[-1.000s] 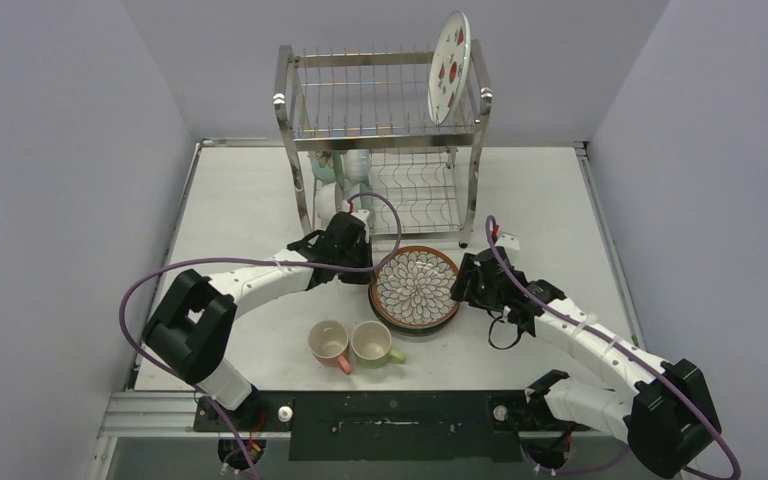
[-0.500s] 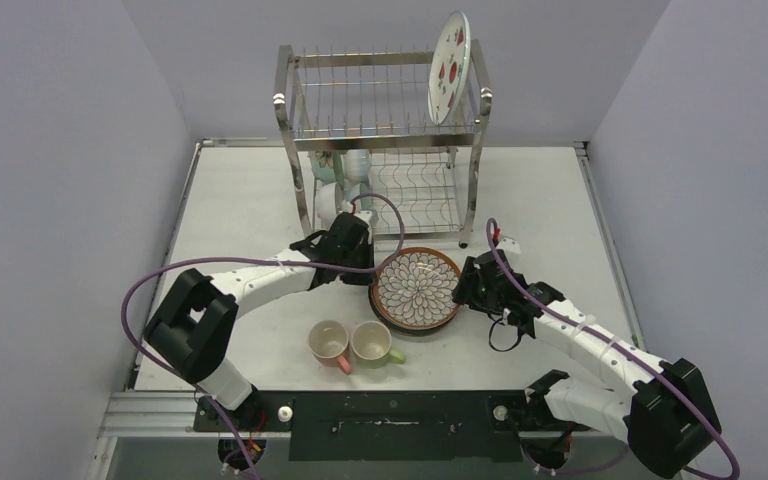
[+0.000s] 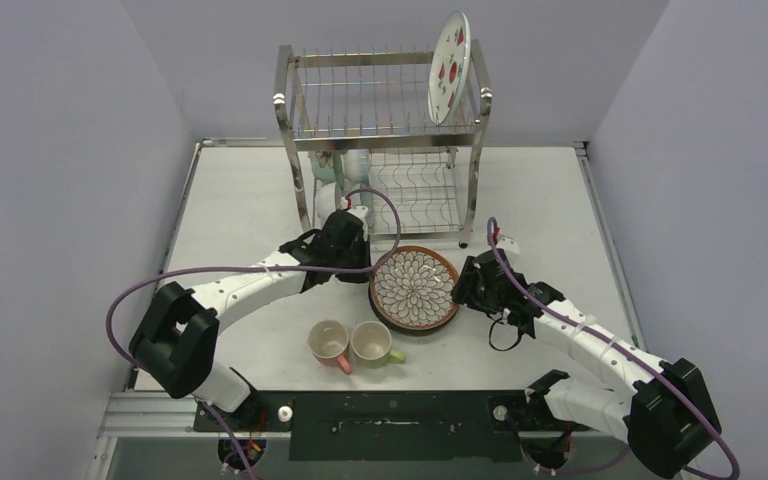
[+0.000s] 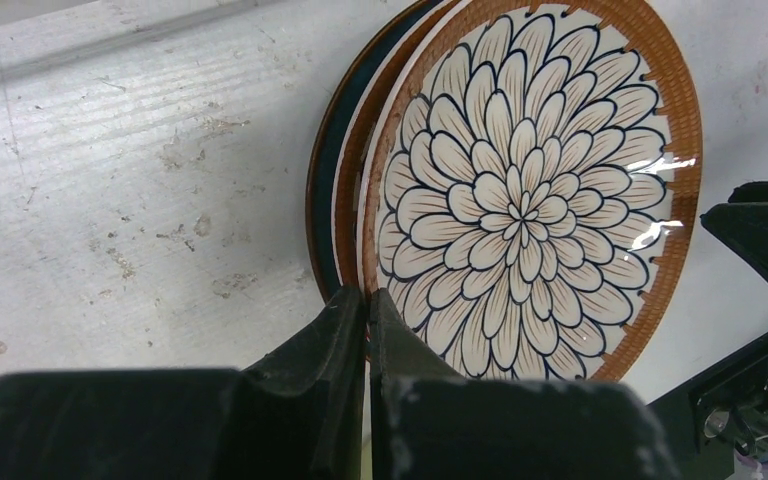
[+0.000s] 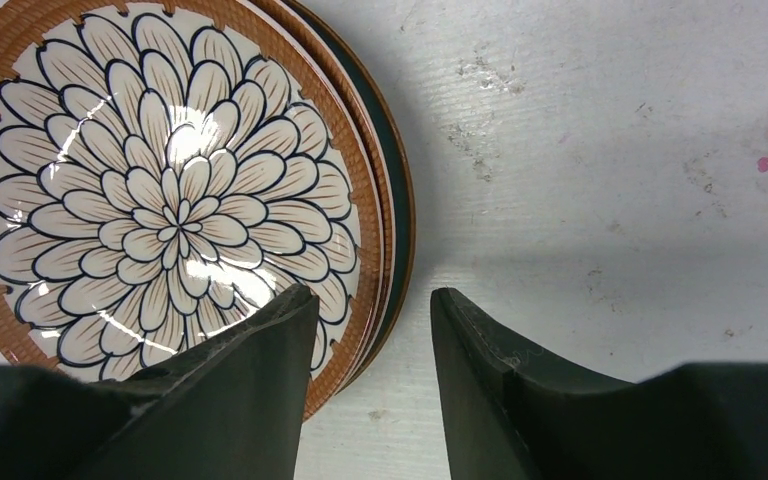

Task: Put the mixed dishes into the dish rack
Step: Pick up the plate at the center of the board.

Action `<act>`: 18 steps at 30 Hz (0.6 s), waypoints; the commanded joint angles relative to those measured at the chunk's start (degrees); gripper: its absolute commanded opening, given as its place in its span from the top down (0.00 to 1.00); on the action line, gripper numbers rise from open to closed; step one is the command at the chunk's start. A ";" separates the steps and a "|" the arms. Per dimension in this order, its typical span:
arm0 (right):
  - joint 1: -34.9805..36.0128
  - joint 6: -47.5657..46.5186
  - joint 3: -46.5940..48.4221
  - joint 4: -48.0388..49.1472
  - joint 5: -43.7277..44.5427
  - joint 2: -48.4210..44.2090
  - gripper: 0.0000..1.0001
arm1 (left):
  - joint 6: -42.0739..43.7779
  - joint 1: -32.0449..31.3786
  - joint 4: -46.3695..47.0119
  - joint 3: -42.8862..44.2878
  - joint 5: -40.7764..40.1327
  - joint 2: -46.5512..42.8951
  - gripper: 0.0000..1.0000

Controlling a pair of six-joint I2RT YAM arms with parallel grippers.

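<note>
**Left hand pinches the petal plate's rim, with the rack just beyond its fingertips**

The white table (image 3: 240, 200) carries a tall, two-tier, shiny steel wire dish rack (image 3: 286, 110), which stands directly beyond the left gripper (image 4: 367, 300), ahead of it and above. A round white strawberry plate (image 3: 449, 68) is slotted upright in the upper tier, up and to that hand's right. Mint-green and white bowls (image 3: 340, 165) sit in the lower tier, straight ahead of the hand.

Between the two hands lies a stack (image 4: 322, 190) of round brown-rimmed plates. Its top petal plate (image 3: 415, 288) spreads away from the left fingertips toward the right gripper (image 5: 375, 300). A pink mug (image 3: 328, 343) and a green mug (image 3: 373, 343) stand touching each other, behind both hands and closer to the arm bases.

The left jaws are pressed together on the top petal plate's rim. The fingertips hide the contact itself, but the rim appears to run between them, with that side raised off the stack. The right jaws stand apart astride the opposite rim, one finger over the plates and one over the table, gripping nothing.

The left arm is the nearer one to the rack. The plate is round and lies almost flat, so I judge the coming move depends on tipping it upright, edge-on to the dividers.
</note>
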 commanded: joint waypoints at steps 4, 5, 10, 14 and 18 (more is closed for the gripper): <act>-0.18 0.23 2.19 4.11 -2.17 -1.25 0.58 | 1.35 -0.56 0.35 3.30 -1.11 -5.12 1.00; -0.08 0.29 2.29 4.50 -2.52 -1.00 0.60 | 1.40 -0.54 0.23 3.29 -1.12 -5.51 1.00; 0.49 0.44 3.35 6.84 -3.07 1.62 0.66 | 1.73 -0.50 -0.45 2.92 -2.50 -7.08 1.00; 1.31 0.08 4.63 7.75 -3.07 4.41 0.67 | 1.93 -0.50 -0.90 2.71 -3.15 -8.18 1.00; 2.02 0.20 5.15 9.02 -2.99 6.88 0.68 | 2.13 -0.55 -1.29 2.38 -3.47 -9.12 1.00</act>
